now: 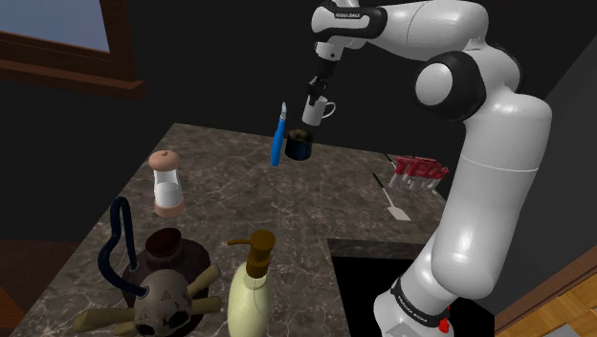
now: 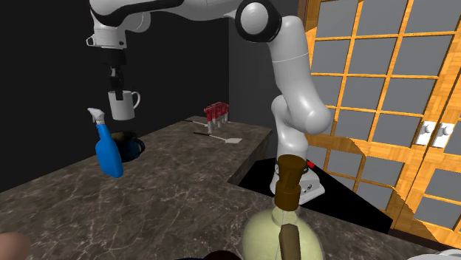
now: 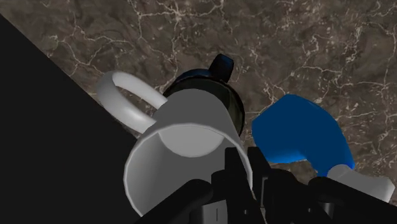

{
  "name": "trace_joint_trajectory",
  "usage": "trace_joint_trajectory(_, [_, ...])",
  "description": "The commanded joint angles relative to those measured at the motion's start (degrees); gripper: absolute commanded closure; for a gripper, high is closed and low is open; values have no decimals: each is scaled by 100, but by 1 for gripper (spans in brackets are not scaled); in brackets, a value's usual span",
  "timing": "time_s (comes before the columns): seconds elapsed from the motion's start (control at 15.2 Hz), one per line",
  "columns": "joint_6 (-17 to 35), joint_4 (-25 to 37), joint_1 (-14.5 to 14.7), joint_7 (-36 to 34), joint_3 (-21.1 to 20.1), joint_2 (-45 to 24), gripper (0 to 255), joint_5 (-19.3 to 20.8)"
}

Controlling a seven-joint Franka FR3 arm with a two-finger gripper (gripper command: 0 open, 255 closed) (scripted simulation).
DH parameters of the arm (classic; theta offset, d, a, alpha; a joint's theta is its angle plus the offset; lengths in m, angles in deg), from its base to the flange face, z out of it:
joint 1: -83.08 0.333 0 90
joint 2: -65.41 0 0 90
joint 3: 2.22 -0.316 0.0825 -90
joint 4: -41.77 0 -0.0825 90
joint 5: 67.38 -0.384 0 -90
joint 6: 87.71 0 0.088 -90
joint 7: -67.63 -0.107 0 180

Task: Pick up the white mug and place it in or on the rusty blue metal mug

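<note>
Shoulder view: gripper (image 1: 314, 101) clamped on rim of white mug (image 1: 320, 112); mug upright, held in air. Dark blue mug (image 1: 298, 146) at 7 o'clock below it, apart, on marble counter (image 1: 287, 211). Blue spray bottle (image 1: 277, 141) just beside dark blue mug, 9 o'clock.

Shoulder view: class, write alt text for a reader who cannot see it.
A black claw on a white robot arm holds a white mug above a dark blue mug on a marbled counter. A blue spray bottle is beside them.
</note>
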Motion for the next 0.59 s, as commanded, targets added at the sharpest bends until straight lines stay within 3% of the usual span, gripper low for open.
trace_joint_trajectory(0.0, [175,-203,19,9,-2,34,255,10])
trace_joint_trajectory(0.53, [784,-804,56,46,-22,22,255,-13])
